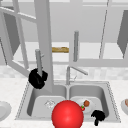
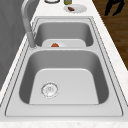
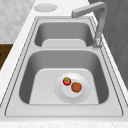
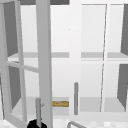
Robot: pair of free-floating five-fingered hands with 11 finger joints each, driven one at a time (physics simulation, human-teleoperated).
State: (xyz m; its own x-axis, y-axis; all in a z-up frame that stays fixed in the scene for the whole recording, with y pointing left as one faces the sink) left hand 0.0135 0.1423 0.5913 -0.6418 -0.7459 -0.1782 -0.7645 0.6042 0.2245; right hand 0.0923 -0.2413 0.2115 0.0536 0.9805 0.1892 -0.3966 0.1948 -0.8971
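A: Log, largest first. The open cabinet door (image 1: 43, 37) swings out across the upper left of the front view. I judge it stiff, hinged and light; it should only turn on its hinge, so pull along the arc.

B: Where do I grip?

A: On the handle (image 1: 38, 61), a thin upright bar at left centre; looks smooth, possibly slippery. My left hand (image 1: 37, 78) is at its lower end, fingers curled round it, a closed wrap. The upper view shows the same hand (image 4: 33, 124) at the bottom edge.

B: Right hand?

A: Right hand (image 1: 98, 116) hangs at lower right, by the sink (image 1: 111, 100) rim, fingers drooping loose, holding nothing. Near it sits a plate (image 3: 86, 86) with a tomato and a round brown item.
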